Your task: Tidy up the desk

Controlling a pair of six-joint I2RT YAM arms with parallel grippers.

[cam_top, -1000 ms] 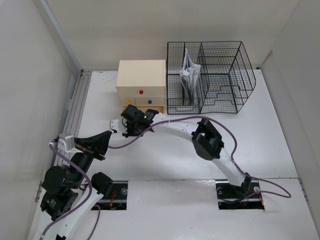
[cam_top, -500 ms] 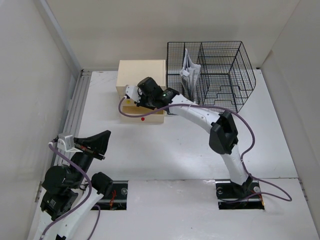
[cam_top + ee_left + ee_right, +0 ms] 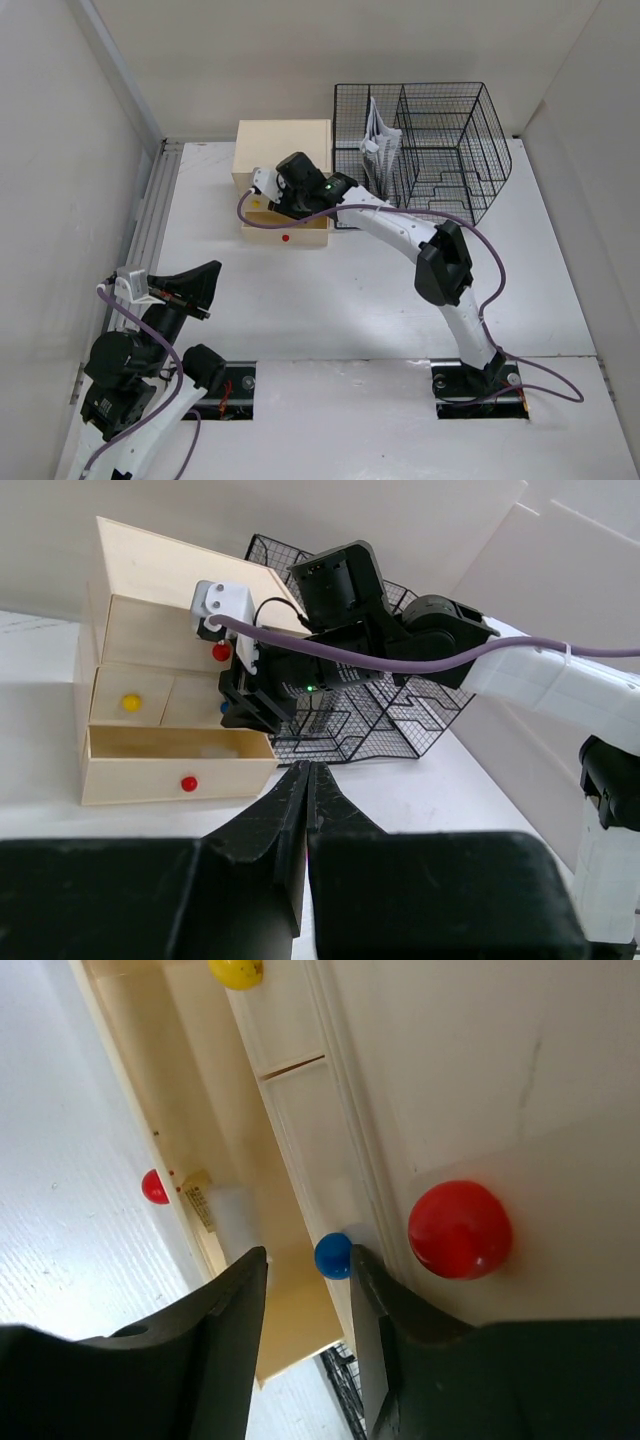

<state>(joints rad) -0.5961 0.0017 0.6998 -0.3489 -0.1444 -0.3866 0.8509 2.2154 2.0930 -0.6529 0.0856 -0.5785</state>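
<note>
Along the left side, the ridged rail (image 3: 150, 215) borders the white bench (image 3: 330, 310), which fills the floor of the overhead view and carries everything else. At its near left corner the left gripper (image 3: 306, 780) hangs above the surface with its jaws pressed together and nothing between them, and this arm sits just as it did a second ago. Further right, against the back wall, stands the beige drawer box (image 3: 283, 140). Its bottom drawer (image 3: 175, 765) is drawn out toward the arms, with its red knob (image 3: 286, 239) at the front, and something small and pale lies inside, too blurred to name. A second ago the right gripper (image 3: 307, 1270) was low over the bench in front of the box. Now it is raised against the box's face above the open drawer, almost where it was half a second ago. Its jaws stand apart and hold nothing, with the blue knob (image 3: 333, 1256) of the middle row between them, close to one finger. The top drawer's red knob (image 3: 460, 1230) is just beside it, and the yellow knob (image 3: 237, 970) lies at the far end of the row. The right arm's elbow, bent forward a second ago, now reaches out further toward the back. Touching the box on its right is the black wire-mesh organizer (image 3: 440, 150), where papers (image 3: 378, 145) stand upright in the leftmost compartment, unmoved.
</note>
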